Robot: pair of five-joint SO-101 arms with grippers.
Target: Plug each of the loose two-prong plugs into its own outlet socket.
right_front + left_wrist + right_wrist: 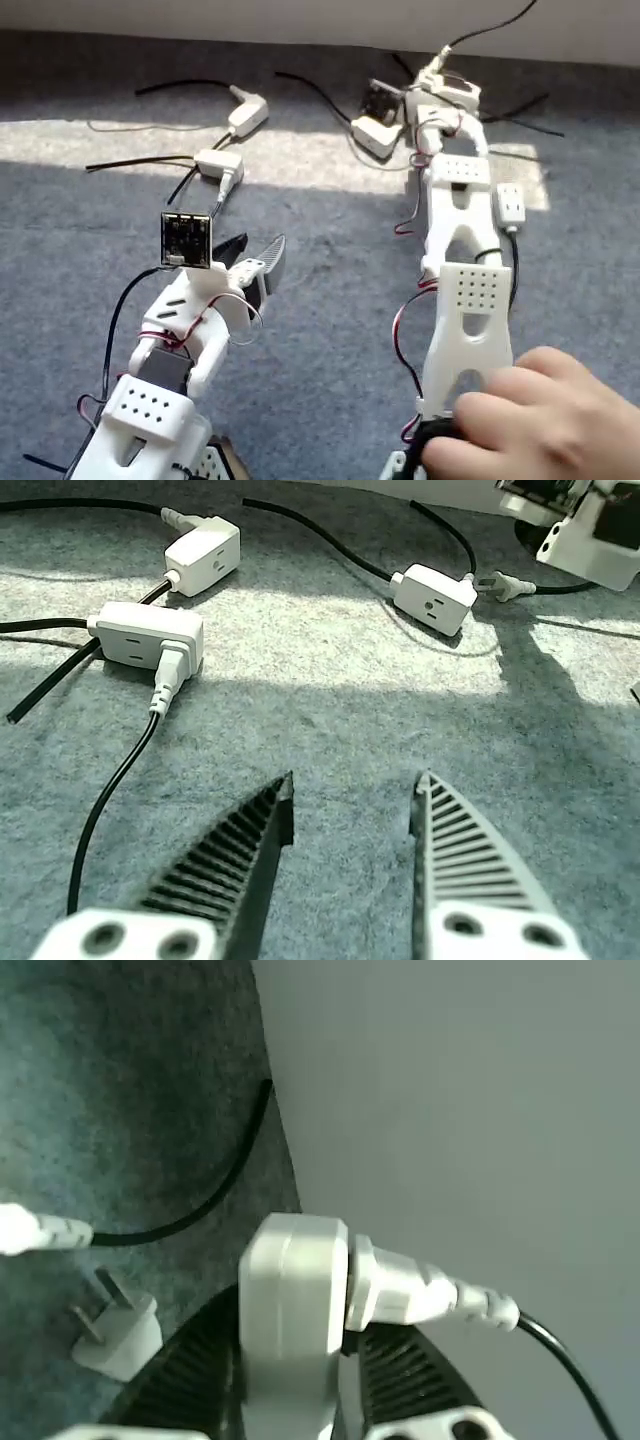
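- High view, lower left — the left gripper [260, 245] hangs over grey-blue carpet [330, 300], its black ribbed jaws wide apart and empty.
- Upper left: white rectangular outlet block [216, 162], a corded plug [228, 183] seated in it.
- Top, right of centre: right gripper [300, 1350] clamped on a white plastic socket box [290, 1290]; loose white two-prong plug [115, 1330] on the carpet nearby.
- Lower right — a person's hand [540, 415] on that arm's base.

White socket [140, 632] w/ plug [170, 665] in; 2nd socket [433, 598] w/ plug in too, loose 2-prong plug [505, 583] just beside it
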